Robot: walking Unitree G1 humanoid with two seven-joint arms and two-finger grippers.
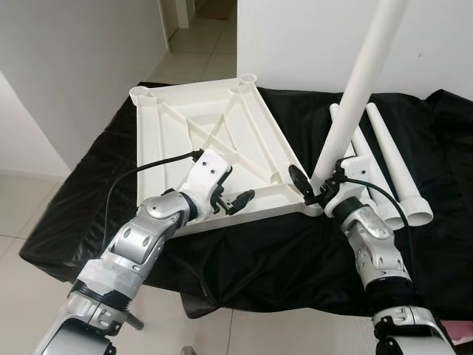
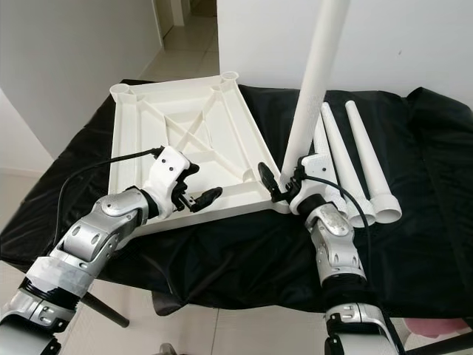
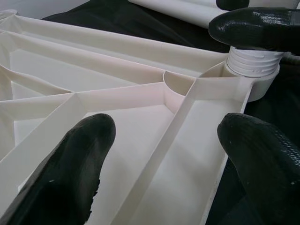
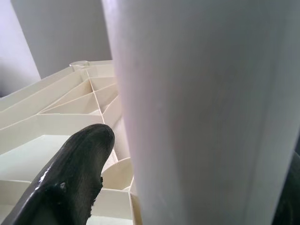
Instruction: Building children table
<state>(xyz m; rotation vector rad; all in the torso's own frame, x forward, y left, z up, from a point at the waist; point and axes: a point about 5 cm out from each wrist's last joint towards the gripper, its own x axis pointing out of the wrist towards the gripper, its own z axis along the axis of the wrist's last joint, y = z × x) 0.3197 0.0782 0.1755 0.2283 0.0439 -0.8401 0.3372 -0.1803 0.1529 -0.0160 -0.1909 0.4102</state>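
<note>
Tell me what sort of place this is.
Probably a room in a home, used as an assembly spot: pale tiled floor, plain white walls, a doorway to a hallway, and a black-draped work table.

Soft, even daylight lit the room; head views were sharp. The black cloth [image 1: 281, 251] showed faint sheen. Wrist views blurred close up, the leg [image 4: 201, 112] washed pale.

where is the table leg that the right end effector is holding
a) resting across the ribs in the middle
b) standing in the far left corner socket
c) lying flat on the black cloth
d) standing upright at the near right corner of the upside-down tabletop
d: the right end effector grips the table leg near its base, and it stands upright at the tabletop's near right corner.
</note>
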